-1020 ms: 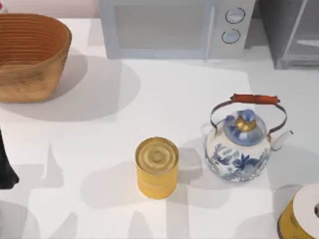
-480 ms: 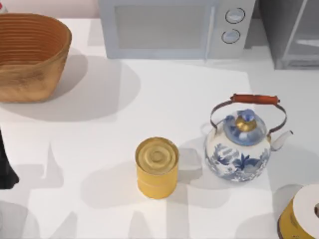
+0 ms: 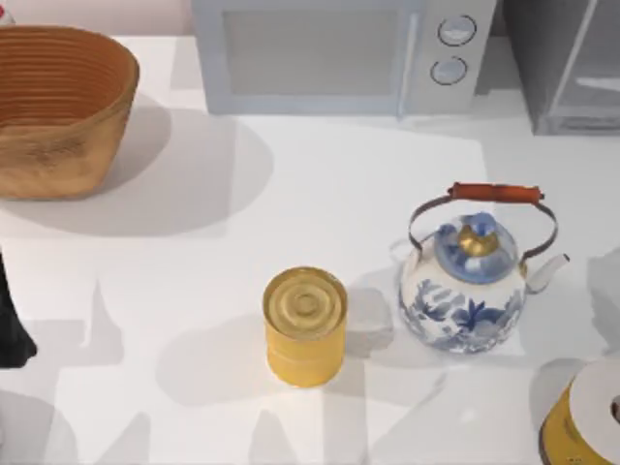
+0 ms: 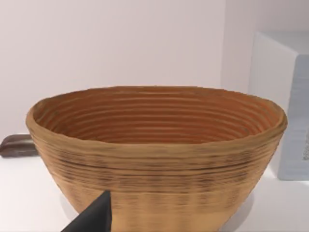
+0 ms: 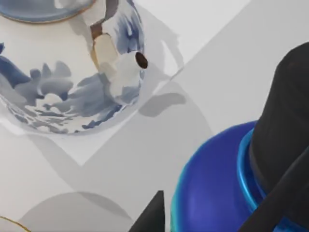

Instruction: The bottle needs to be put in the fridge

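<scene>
In the right wrist view, my right gripper (image 5: pixel 217 212) holds the blue bottle (image 5: pixel 212 188), a dark finger on either side of it. It hangs above the table close to the spout of the blue-and-white teapot (image 5: pixel 63 82). The fridge (image 3: pixel 572 68), a grey box with a pale glassy front, stands at the table's far right corner. My left arm (image 3: pixel 8 325) stays parked at the left edge, and the left wrist view looks at the woven basket (image 4: pixel 154 154).
A yellow can (image 3: pixel 305 327) stands mid-table, with the teapot (image 3: pixel 470 281) to its right. A yellow and white roll (image 3: pixel 586 417) sits at the front right corner. The white microwave (image 3: pixel 339 53) is at the back, the basket (image 3: pixel 58 107) at the back left.
Fresh shadows have spread over the table's right side, beside and in front of the teapot. The can, the teapot and the left arm have not moved.
</scene>
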Robot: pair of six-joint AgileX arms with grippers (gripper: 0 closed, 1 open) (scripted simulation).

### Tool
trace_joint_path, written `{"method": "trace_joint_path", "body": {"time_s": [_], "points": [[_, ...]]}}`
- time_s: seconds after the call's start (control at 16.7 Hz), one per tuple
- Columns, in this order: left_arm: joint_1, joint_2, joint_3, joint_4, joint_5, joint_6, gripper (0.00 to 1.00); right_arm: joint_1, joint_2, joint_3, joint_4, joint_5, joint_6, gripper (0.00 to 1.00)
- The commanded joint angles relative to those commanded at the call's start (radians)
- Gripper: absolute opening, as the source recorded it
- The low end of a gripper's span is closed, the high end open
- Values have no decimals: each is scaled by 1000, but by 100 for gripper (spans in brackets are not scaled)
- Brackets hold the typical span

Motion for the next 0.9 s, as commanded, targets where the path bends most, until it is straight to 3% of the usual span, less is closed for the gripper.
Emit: {"method": "trace_joint_path", "body": {"time_s": [0.54,0.72,0.9], "points": [[0,0,0,0,0,0,100,278,-870,-456,395,564,675,1],[0,0,0,0,0,0,100,334,-1013,-566,499,684,806,1],[0,0,0,0,0,0,100,352,-1059,-605,538,723,850,1]]}}
